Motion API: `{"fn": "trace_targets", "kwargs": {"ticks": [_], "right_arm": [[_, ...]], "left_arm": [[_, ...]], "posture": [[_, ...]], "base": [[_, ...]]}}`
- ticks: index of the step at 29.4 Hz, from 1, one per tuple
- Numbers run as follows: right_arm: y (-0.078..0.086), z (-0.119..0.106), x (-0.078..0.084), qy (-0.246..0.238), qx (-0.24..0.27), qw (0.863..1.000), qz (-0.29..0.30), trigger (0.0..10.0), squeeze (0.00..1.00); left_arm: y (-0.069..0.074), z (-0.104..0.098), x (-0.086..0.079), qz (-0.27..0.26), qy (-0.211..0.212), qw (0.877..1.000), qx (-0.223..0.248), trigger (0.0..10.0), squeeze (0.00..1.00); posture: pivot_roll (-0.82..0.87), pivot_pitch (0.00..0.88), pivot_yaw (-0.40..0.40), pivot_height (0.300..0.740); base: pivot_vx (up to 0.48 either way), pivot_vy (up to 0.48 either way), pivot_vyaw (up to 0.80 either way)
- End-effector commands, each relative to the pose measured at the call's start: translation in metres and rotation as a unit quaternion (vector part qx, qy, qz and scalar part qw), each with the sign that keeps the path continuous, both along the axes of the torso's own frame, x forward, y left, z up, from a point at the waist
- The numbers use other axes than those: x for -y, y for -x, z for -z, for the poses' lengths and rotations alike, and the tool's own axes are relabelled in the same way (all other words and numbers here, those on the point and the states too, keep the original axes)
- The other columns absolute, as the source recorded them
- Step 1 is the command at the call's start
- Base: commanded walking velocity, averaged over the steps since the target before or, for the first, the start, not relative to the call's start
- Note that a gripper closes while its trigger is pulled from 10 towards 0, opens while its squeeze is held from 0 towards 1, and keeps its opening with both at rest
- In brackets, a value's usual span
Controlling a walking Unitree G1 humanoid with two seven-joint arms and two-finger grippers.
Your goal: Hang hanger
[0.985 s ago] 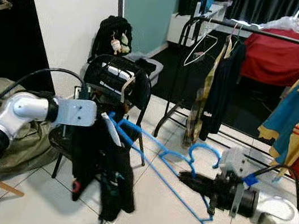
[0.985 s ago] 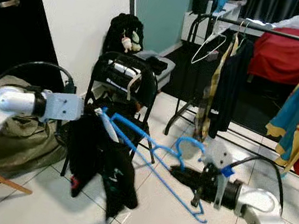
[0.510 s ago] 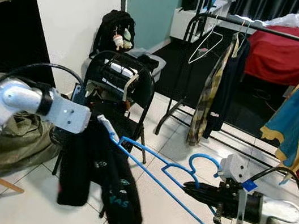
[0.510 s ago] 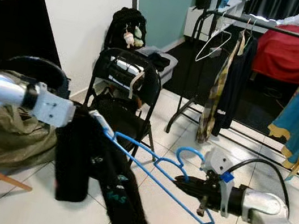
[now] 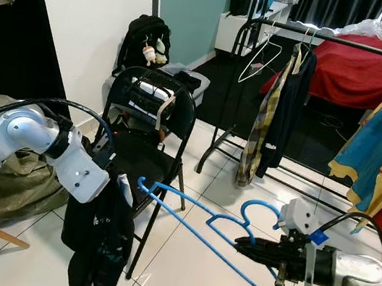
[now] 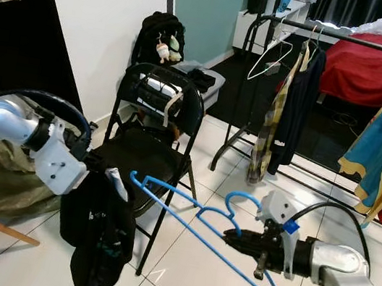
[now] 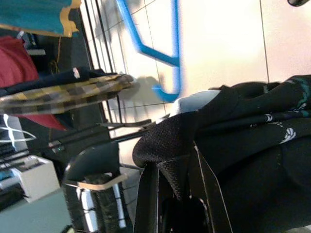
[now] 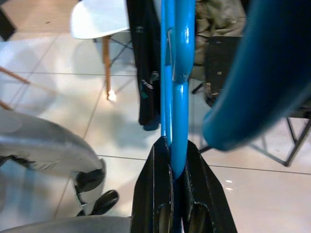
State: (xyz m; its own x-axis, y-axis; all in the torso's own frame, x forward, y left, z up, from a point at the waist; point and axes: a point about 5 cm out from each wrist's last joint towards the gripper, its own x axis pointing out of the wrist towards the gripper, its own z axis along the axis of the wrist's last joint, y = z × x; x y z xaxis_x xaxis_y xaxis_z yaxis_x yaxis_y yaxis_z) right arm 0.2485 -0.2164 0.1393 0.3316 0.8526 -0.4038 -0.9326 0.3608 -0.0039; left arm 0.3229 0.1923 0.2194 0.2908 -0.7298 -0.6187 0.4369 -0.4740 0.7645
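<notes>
- Head stereo pair looks forward and down from standing height at the black folding chair [image 5: 147, 117]; both eyes share chair, tiled floor and clothes rack [image 5: 340, 43] beyond the chair.
- Left wrist view: very close, along its end effector onto black garment [image 7: 252, 145], rack beyond.
- Right wrist view: close, along its end effector [image 8: 176, 189] and blue hanger [image 8: 177, 87] toward the chair.

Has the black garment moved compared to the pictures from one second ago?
Yes. The black garment in the left gripper slid off the blue hanger and dropped, now hanging beside the black chair's front leg.
</notes>
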Motion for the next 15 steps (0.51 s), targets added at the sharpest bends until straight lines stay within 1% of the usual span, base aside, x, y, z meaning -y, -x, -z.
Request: {"fn": "trace_targets", "kwargs": {"ticks": [1,2,4,5,9,15], "right_arm": [[0.002,-0.008,-0.009,-0.008,-0.001,0.999,-0.042,10.0,0.0],[0.002,-0.008,-0.009,-0.008,-0.001,0.999,-0.042,10.0,0.0],[0.006,-0.017,-0.012,-0.011,-0.003,0.997,-0.081,10.0,0.0],[0.006,-0.02,-0.011,-0.009,-0.002,0.996,-0.09,10.0,0.0],[0.003,-0.025,-0.005,0.017,0.008,0.996,-0.093,10.0,0.0],[-0.003,-0.029,-0.002,0.022,0.018,0.996,-0.085,10.0,0.0]], "left_arm": [[-0.002,-0.007,0.008,0.021,-0.009,1.0,0.017,10.0,0.0],[-0.002,-0.007,0.008,0.021,-0.009,1.0,0.017,10.0,0.0],[-0.003,-0.01,0.014,0.031,-0.015,0.999,0.023,10.0,0.0],[-0.004,-0.011,0.014,0.032,-0.016,0.999,0.025,10.0,0.0],[-0.005,-0.017,0.016,0.042,-0.023,0.998,0.034,10.0,0.0],[-0.002,-0.02,0.02,0.063,-0.032,0.997,0.042,10.0,0.0]], "posture": [[-0.07,0.0,0.021,0.74],[-0.07,0.0,0.021,0.74],[-0.08,0.0,0.022,0.74],[-0.08,0.0,0.022,0.74],[-0.08,0.0,0.021,0.74],[-0.07,0.0,0.028,0.74]], "base": [[0.0,0.0,0.0],[0.0,0.0,0.0],[0.0,0.0,0.0],[0.0,0.0,0.0],[0.0,0.0,0.0],[0.0,0.0,0.0]]}}
